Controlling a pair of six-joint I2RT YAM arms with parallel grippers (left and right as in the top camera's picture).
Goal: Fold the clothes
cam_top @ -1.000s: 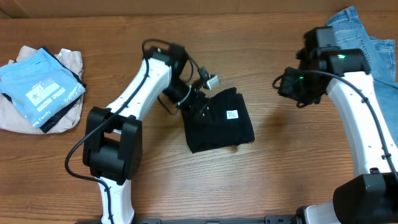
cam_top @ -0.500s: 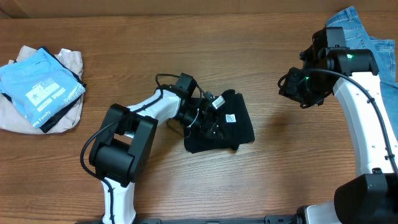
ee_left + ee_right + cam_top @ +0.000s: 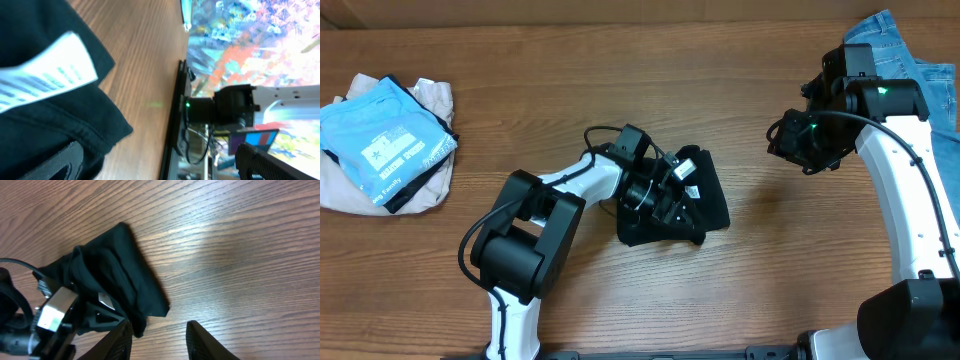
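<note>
Left pincer has opened wide on T-shirt.

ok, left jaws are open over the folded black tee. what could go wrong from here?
1. The left gripper sits open and low on the black T-shirt, with fabric bunched beside one finger; lifting away could snag it and pull the fold open.
2. The white tag is attached to the shirt close by and might catch too.
3. The right gripper hovers over the table, off the shirt, so nothing pins the bundle if it shifts.
</note>
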